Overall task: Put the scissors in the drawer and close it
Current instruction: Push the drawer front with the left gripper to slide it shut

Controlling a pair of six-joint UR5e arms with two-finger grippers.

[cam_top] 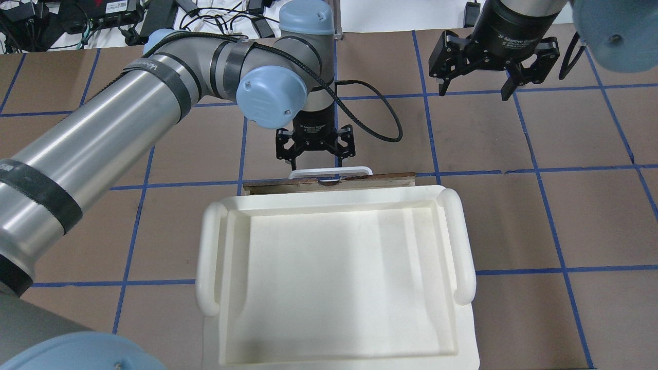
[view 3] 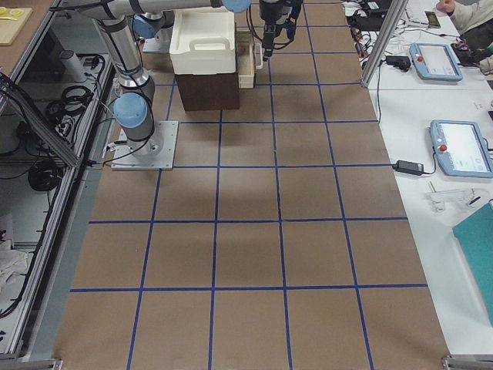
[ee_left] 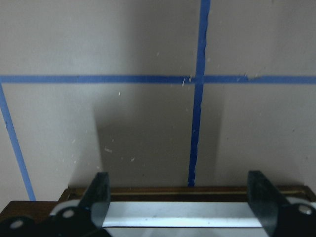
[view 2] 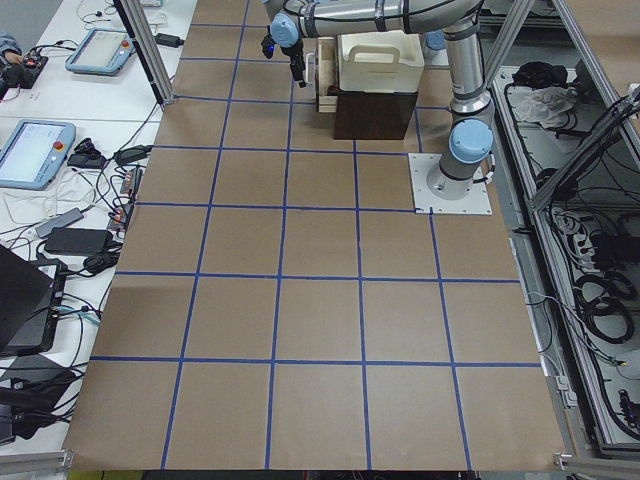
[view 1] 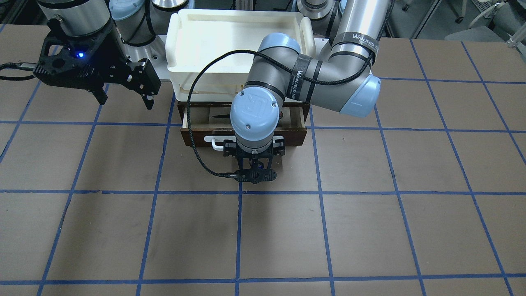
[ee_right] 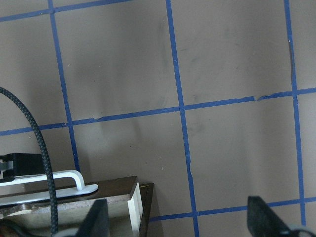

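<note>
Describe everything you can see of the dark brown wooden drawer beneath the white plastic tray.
The dark brown wooden drawer stands partly open, jutting from under the white plastic tray. Its inside walls look like pale plywood, and a white bar handle runs across its front. A dark scissors blade lies inside, the rest hidden by the arm. The open left gripper sits at the handle; contact cannot be told.
</note>
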